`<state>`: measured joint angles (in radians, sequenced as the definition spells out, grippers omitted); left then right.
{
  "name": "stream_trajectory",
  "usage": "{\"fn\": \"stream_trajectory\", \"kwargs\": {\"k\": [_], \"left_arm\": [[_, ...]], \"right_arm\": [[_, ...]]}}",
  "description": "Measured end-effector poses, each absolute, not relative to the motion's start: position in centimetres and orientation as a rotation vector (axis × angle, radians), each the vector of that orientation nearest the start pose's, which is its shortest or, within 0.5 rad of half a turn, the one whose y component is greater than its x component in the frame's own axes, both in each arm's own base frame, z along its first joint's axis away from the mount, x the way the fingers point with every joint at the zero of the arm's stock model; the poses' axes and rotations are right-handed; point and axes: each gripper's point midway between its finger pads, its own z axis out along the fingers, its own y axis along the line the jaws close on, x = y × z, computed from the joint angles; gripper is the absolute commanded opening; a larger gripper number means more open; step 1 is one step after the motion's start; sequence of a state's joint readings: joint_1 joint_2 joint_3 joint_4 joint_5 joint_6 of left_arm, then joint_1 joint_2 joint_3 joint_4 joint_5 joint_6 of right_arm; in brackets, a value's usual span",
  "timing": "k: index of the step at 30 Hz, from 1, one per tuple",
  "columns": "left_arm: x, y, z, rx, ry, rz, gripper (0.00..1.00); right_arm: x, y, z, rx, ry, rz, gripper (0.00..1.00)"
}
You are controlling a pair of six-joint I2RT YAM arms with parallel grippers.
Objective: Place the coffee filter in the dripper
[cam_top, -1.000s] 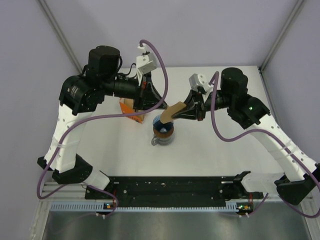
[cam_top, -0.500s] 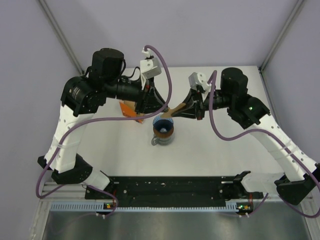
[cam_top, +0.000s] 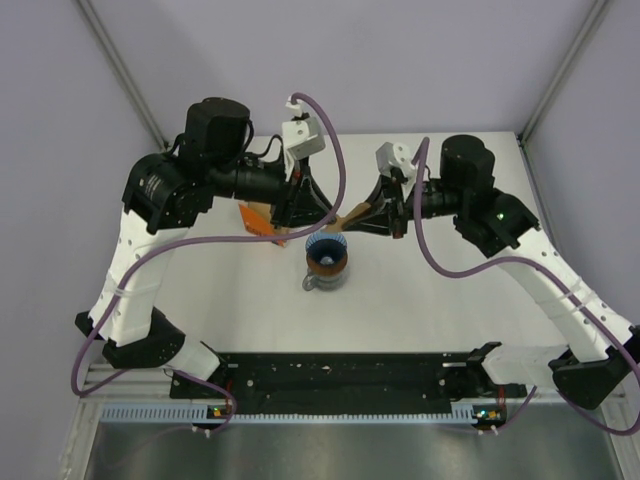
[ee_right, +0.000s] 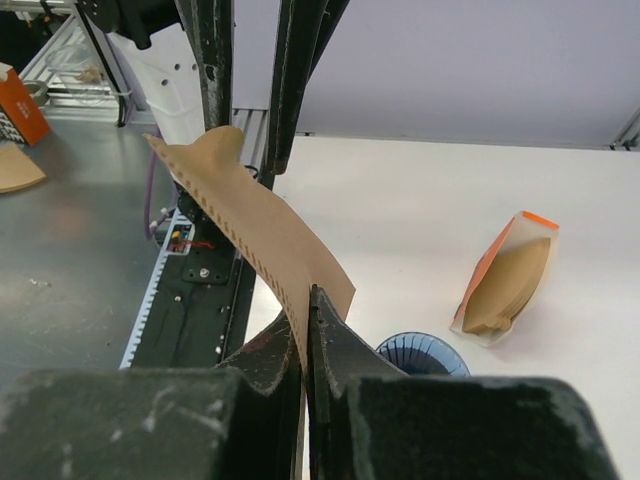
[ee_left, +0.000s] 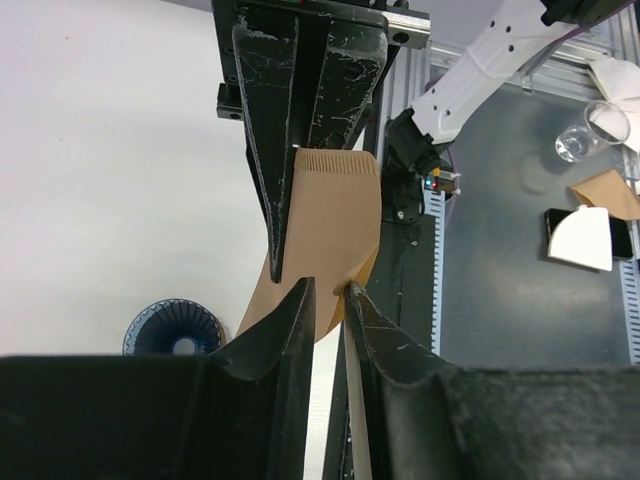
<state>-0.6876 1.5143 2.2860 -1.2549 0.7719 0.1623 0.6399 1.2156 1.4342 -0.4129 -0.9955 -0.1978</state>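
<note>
A white table (cam_top: 440,300) sits inside a booth with pale lilac walls, and the 2 arms meet over its middle. The coffee filter (ee_right: 262,232) hangs in the air there, a curved tan sheet with a crimped seam along 1 edge, spanning the space between the 2 grippers. The right gripper (ee_right: 306,300) is clamped on 1 end, with the paper pinched flat between its closed fingers. The left gripper (ee_left: 330,290) faces it from the other side. Its 2 fingers stand a little apart and the filter's opposite end sits in the gap between them; I cannot tell whether the paper touches either finger.

The dripper (cam_top: 326,250) sits mouth up on a grey jug (cam_top: 322,282). In the top view it lies below the filter and just to its near side. The filter is above the blue ribbed cone and clear of its rim, not inside it. From the right wrist camera the dripper's rim shows just past that gripper's fingers, under the held end of the paper.

Both sets of fingertips crowd the space over the far side of the dripper. An orange-and-white pack of brown filters (ee_right: 505,272) sits on the table to the dripper's left, near the left gripper and apart from the cone. Past the table's near edge, the left wrist view shows a clear glass cup (ee_left: 590,130) and a loose brown filter (ee_left: 605,190) on a grey surface.
</note>
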Motion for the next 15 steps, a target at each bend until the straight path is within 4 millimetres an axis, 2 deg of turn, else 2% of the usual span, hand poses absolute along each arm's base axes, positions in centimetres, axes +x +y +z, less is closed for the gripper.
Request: {"fn": "stream_trajectory", "kwargs": {"k": [4,10,15], "left_arm": [[16.2,-28.2,45.7,1.279,1.654,-1.076,0.19],[16.1,-28.4,45.5,1.294,1.647,-1.053,0.28],[16.1,-28.2,45.2,1.309,1.646,-1.031,0.26]], "right_arm": [[17.3,30.6,39.7,-1.355,1.234,1.188,0.00],[17.6,30.6,39.6,-1.338,1.256,1.180,0.00],[18.4,30.6,39.3,-1.302,1.303,1.149,0.00]]}}
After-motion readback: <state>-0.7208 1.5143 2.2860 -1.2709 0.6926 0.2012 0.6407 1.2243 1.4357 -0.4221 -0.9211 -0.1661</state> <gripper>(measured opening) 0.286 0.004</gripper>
